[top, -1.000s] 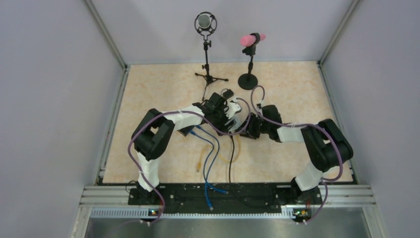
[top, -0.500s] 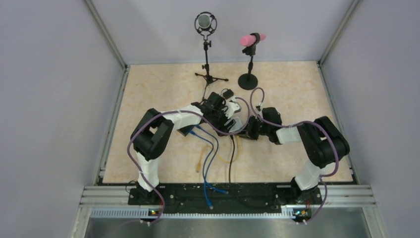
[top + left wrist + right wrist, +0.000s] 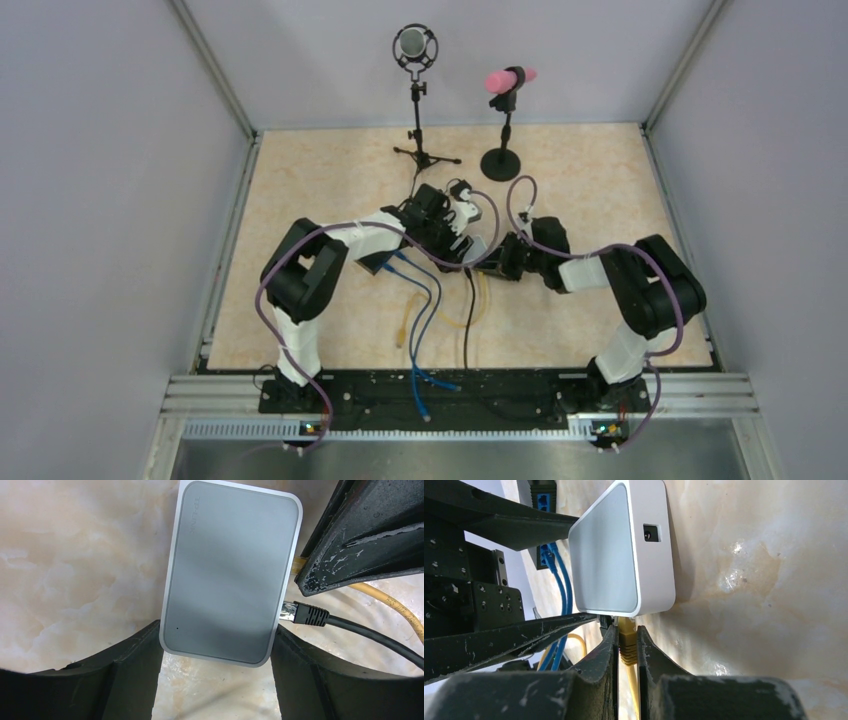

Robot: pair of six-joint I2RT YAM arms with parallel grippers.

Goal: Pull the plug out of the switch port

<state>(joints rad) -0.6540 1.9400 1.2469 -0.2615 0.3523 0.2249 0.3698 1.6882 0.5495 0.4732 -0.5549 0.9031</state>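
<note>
At the white-rimmed grey switch (image 3: 606, 555), the plug (image 3: 626, 639) is yellow.

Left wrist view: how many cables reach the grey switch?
2: a black cable low on the switch's right side, a yellow cable above, partly behind the right gripper. More may be hidden there.

The switch (image 3: 230, 575) was laid flat on the bench (image 3: 75, 555), held at both sides by the left gripper (image 3: 216, 630). At its near edge a plug (image 3: 627, 640) was seated, clamped in the right gripper (image 3: 626, 628), with a second plug (image 3: 305, 614) lodged just beside it.
</note>
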